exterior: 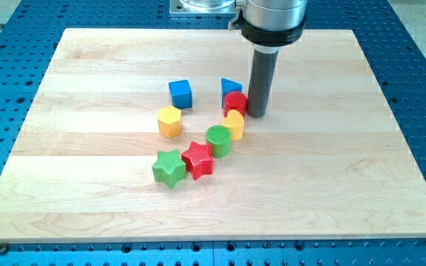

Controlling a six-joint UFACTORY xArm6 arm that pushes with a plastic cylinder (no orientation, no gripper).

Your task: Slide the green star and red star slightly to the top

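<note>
Here green cylinder (218,140) touches red star (197,159), beside green star (168,168).

The red cylinder (235,103) hid part of the blue triangular block (230,87), while the top edge cut off the arm's housing (274,15).

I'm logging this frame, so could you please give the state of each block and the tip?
Green star: flat on board, touching red star.
Red star: flat, between green star and green cylinder.
Green cylinder: upright, touching red star.
My tip: on board, right of the red cylinder, far from both stars.
</note>
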